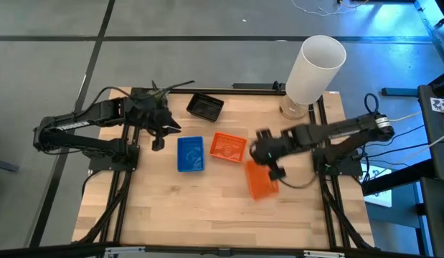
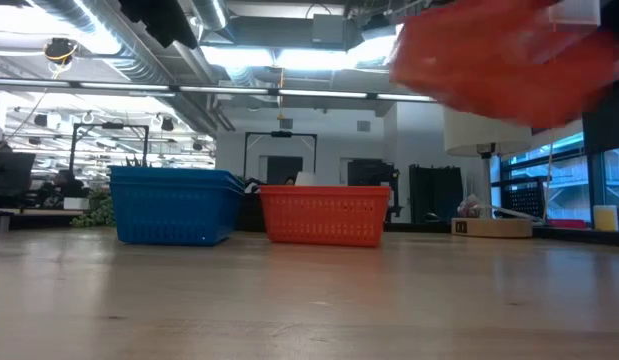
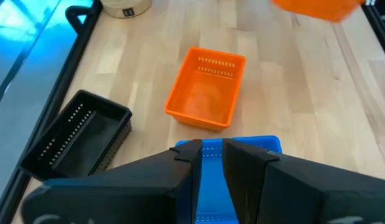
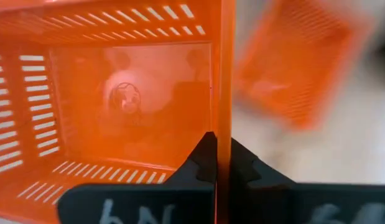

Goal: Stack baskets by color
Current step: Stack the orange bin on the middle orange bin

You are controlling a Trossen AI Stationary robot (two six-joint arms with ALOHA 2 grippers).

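Three baskets rest bottom-down on the table: a black one [image 1: 205, 107] at the far side, a blue one [image 1: 191, 153] and an orange one [image 1: 228, 147] side by side in the middle. A second orange basket [image 1: 261, 180] hangs in the air right of them, with my right gripper [image 1: 270, 166] shut on it; the low view shows it high above the table [image 2: 499, 55]. My left gripper [image 1: 161, 135] hovers left of the blue basket, its fingers [image 3: 211, 158] a narrow gap apart with nothing between them. My right gripper pinches one side wall [image 4: 226, 93] of the orange basket between its two fingers, one finger inside the basket and one outside. The fingers come from above, slanting down. The basket is lifted clear of the table and hangs tilted below the gripper.
A tall white cylinder [image 1: 315, 68] stands at the table's far right corner. Bare wood lies along the near half of the table [image 1: 207, 215]. The arms' black frames run along the left and right edges.
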